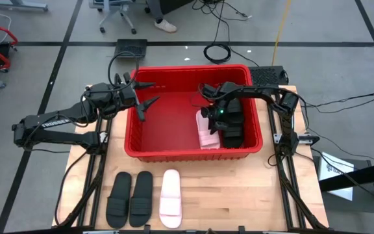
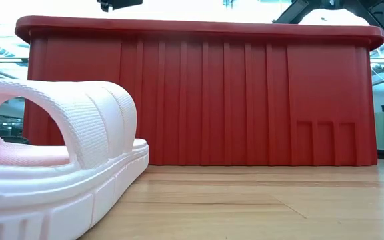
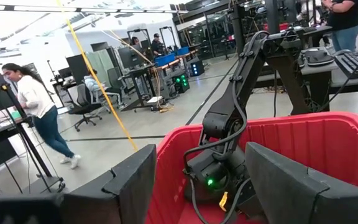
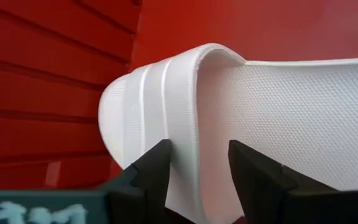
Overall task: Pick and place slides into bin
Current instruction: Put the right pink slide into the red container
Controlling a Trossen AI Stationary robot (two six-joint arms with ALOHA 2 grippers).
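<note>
Three slides [image 1: 143,197] wait at the desk's [image 1: 239,195] front edge. Our right fingers [image 4: 199,163] are parted around a pale slide's [image 1: 206,133] strap inside the bin [image 1: 149,153]; the left fingers [image 1: 141,97] hang open. Lifting may snag that strap.

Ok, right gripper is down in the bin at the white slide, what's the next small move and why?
Probably finish opening and lift straight up. The right gripper has its fingers parted around the strap of the white slide, which already lies inside the red bin beside black slides. Three slides remain on the table.
</note>
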